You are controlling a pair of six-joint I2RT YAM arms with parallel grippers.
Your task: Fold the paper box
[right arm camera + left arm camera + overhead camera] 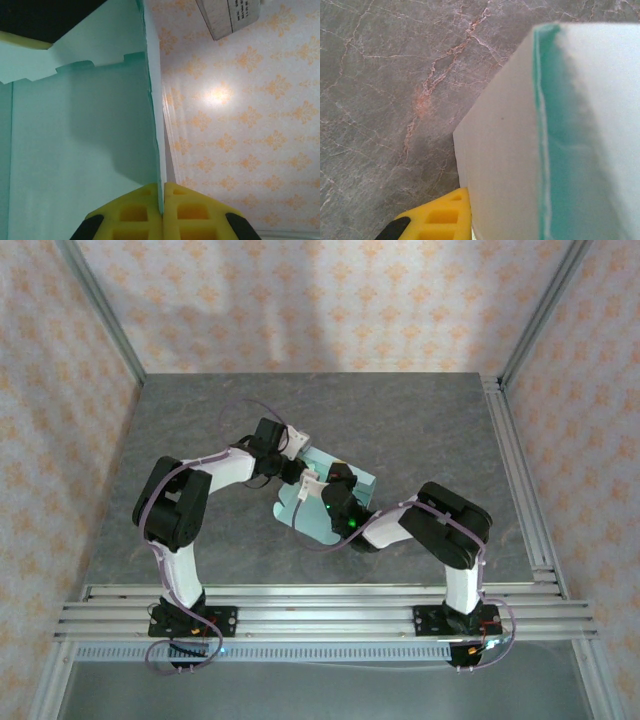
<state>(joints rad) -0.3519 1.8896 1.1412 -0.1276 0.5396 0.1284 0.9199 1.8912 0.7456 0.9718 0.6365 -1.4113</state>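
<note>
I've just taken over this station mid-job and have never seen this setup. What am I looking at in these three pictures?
Two robot arms are bolted at the near edge of a grey stone-patterned table. The overhead picture looks down from behind them; the other two come from a camera on each wrist. On the table sits a pale mint paper box, between both arms. The right tool is shut on the card's edge. The left tool has a yellow finger against the card; whether it grips, I cannot tell.
</note>
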